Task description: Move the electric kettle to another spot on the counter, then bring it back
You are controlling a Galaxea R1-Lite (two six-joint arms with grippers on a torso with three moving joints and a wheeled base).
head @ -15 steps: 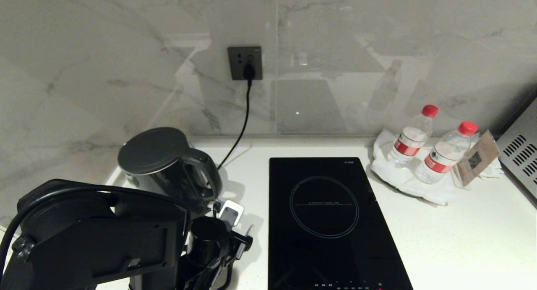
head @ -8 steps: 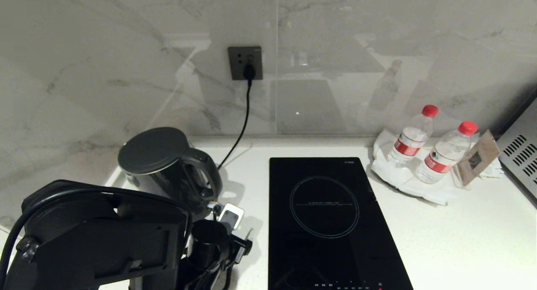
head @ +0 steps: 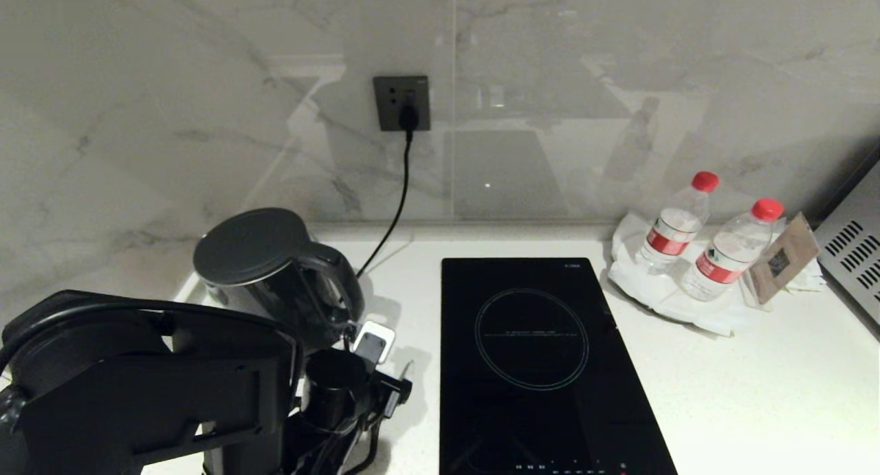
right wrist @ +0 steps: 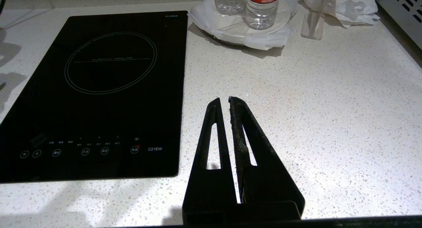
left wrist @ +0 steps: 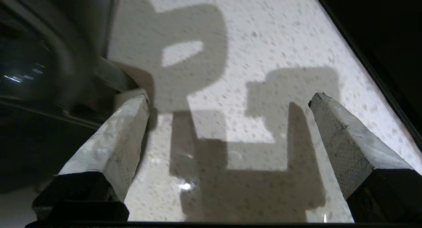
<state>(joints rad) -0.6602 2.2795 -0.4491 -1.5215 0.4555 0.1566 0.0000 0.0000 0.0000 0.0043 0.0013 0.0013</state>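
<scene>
The dark grey electric kettle (head: pixel 265 269) stands upright at the back left of the white speckled counter (head: pixel 742 392), its black loop handle (head: pixel 340 286) turned to the right. My left gripper (head: pixel 386 365) hovers low just in front of the handle, open, with only bare counter (left wrist: pixel 263 40) between its fingers (left wrist: pixel 112 139). In the left wrist view the gripper (left wrist: pixel 227 97) has the kettle's dark body (left wrist: pixel 33 73) right beside one fingertip; I cannot tell whether they touch. My right gripper (right wrist: pixel 223 99) is shut and empty over the counter (right wrist: pixel 329 106) right of the cooktop.
A black induction cooktop (head: pixel 543 351) lies mid-counter, right of the kettle. A black cord (head: pixel 399 193) runs from the wall socket (head: pixel 402 102) down behind the kettle. Two red-capped water bottles (head: pixel 708 238) stand on a white plate at the back right, beside a vented appliance (head: pixel 852 248).
My left arm has shifted slightly left and back toward the kettle's handle, still open. The kettle has not moved.
</scene>
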